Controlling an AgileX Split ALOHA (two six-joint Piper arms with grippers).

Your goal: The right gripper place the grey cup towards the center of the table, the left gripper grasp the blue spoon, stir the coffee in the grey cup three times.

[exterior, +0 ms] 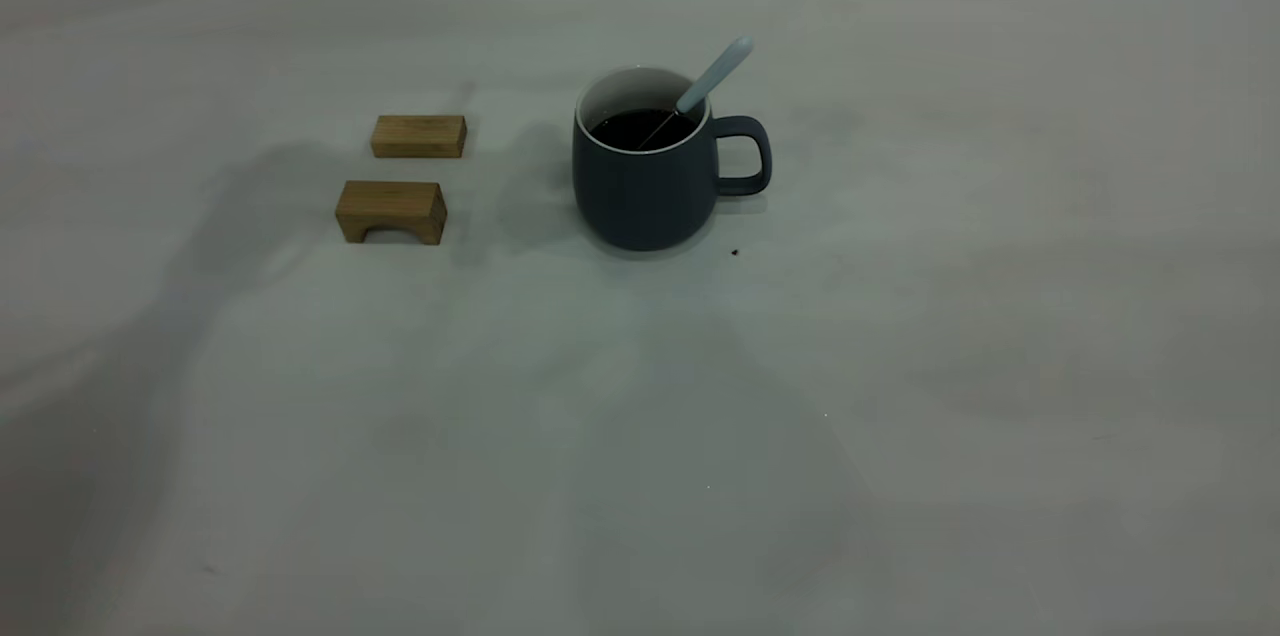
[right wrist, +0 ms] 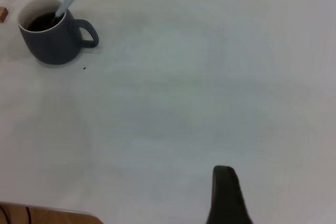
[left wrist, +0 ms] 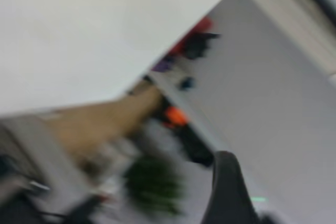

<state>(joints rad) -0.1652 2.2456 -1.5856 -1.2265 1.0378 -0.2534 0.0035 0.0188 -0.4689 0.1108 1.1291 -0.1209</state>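
Exterior view: off-white table (exterior: 900,366) under grey cup (exterior: 645,181), blue spoon (exterior: 712,78) inside; gripper openings indiscernible.

The mug (exterior: 655,178) stands upright near the middle of the table (exterior: 900,416). A spoon (exterior: 712,79) leans out of it over the handle side, blocking a straight drop into the mouth there. Left of the mug, two wooden blocks (exterior: 400,176) lie near it, with a bare strip between. In front of the mug and right of its handle (exterior: 748,156) the surface is bare and wide.
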